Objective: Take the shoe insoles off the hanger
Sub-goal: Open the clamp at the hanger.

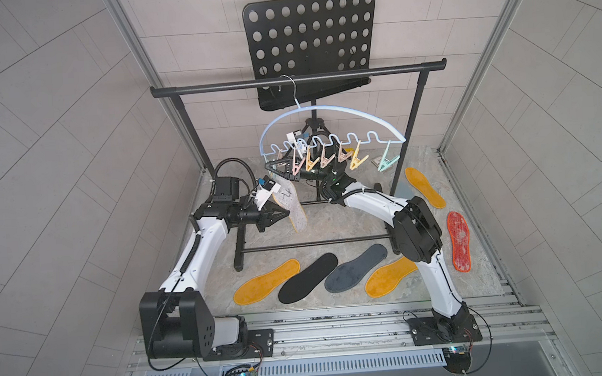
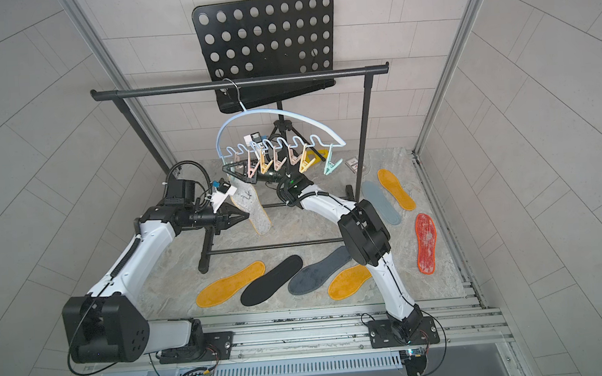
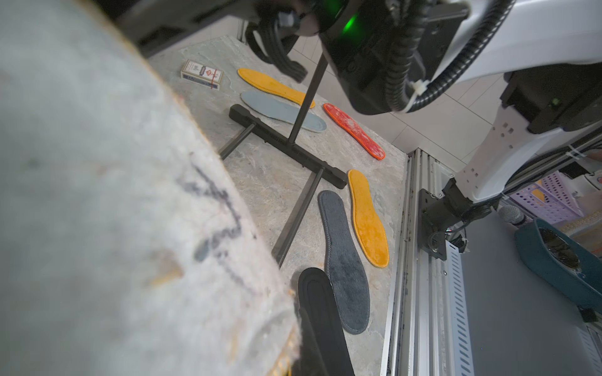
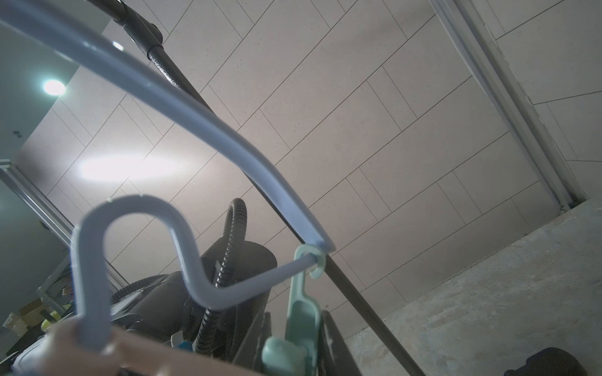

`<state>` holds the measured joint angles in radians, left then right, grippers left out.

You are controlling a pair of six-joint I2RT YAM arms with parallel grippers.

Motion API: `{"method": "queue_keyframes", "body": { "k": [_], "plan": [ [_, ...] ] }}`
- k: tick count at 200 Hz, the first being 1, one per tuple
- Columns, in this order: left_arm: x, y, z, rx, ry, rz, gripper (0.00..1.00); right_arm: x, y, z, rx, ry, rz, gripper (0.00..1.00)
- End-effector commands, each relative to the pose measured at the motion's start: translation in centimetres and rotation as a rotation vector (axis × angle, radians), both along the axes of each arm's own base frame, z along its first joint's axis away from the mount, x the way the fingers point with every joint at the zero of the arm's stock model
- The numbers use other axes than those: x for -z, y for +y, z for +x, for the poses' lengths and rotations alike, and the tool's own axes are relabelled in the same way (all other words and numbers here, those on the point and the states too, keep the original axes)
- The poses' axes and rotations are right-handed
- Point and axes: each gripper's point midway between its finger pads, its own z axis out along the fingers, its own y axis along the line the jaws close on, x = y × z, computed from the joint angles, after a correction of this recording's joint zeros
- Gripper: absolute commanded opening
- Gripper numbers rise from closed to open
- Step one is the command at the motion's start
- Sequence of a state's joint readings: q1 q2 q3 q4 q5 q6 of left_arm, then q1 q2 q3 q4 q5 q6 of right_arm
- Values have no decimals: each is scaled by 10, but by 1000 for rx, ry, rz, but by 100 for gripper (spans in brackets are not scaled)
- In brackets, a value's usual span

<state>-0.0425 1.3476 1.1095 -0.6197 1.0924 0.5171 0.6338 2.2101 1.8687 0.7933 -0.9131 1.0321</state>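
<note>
The pale blue hanger (image 1: 341, 109) hangs by its wire hook from the black rack bar, with a row of pastel clips (image 1: 326, 158) along its wavy lower edge. One shoe insole (image 1: 295, 207) with a grey felt underside and a yellow rim hangs below the hanger's left end, and my left gripper (image 1: 288, 213) is shut on it. It fills the left part of the left wrist view (image 3: 114, 195). My right gripper (image 1: 272, 169) reaches under the hanger. In the right wrist view it (image 4: 298, 325) is shut on a mint clip (image 4: 301, 312). Whether that clip still grips the insole I cannot tell.
Several insoles lie on the stone table: yellow (image 1: 267, 282), black (image 1: 308, 278), dark grey (image 1: 356, 268), yellow (image 1: 391, 276), red (image 1: 458, 242), yellow (image 1: 425, 186), pale grey-blue (image 2: 381, 202). The rack (image 1: 300, 78), music stand (image 1: 312, 41) and a card box (image 3: 202, 74) stand behind.
</note>
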Motion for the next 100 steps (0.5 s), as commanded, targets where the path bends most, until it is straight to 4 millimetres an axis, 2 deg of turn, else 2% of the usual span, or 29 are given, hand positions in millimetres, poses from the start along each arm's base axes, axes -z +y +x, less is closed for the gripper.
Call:
{"method": "queue_keyframes", "body": {
  "k": [1,36,100],
  "plan": [
    [6,6,-2,-54,7,33,0,-6,-2,4,28,16,-32,0],
    [9,7,-3,-68,-7,35,0,-8,-7,12,61,9,-50,2],
    [13,10,14,-99,52,61,0,-16,-16,17,98,-4,-57,0]
  ]
}}
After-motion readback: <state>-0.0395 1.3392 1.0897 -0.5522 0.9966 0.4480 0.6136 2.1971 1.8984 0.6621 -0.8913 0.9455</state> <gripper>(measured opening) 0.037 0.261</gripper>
